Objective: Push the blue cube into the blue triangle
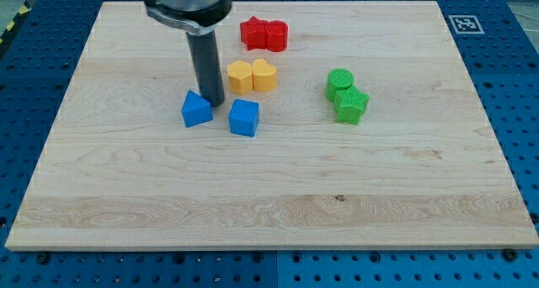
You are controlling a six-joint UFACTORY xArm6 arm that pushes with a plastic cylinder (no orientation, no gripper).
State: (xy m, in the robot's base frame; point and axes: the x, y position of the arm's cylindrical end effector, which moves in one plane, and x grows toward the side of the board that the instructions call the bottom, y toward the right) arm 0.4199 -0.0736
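The arm had no claw at all, so nothing was open, closed or held; it ended in a straight dark rod, and my tip (213, 102) stood on the wooden counter (126, 195) in the upper left part of the frame. The blue triangle (196, 109) lay just to the lower left of the tip, so close that I could not tell whether the two touched. The blue cube (244, 117) sat to the lower right of the tip, near it but apart, with a narrow strip of bare wood between the cube and the triangle. The tip thus stood just above the gap between the two blue blocks, nearer the triangle. Higher in the frame and a little to the right of the rod, a yellow pair sat touching: a six-sided yellow block (240, 76) and a yellow heart (264, 75). Near the top edge of the counter two red blocks (264, 34) were pressed together, their shapes hard to make out. Over to the right of the middle a green cylinder (340, 83) leaned against a green star-like block (351, 105). A black-and-white marker tag (464, 23) lay at the upper right corner of the counter, and a blue perforated surface (522, 111) showed around it.
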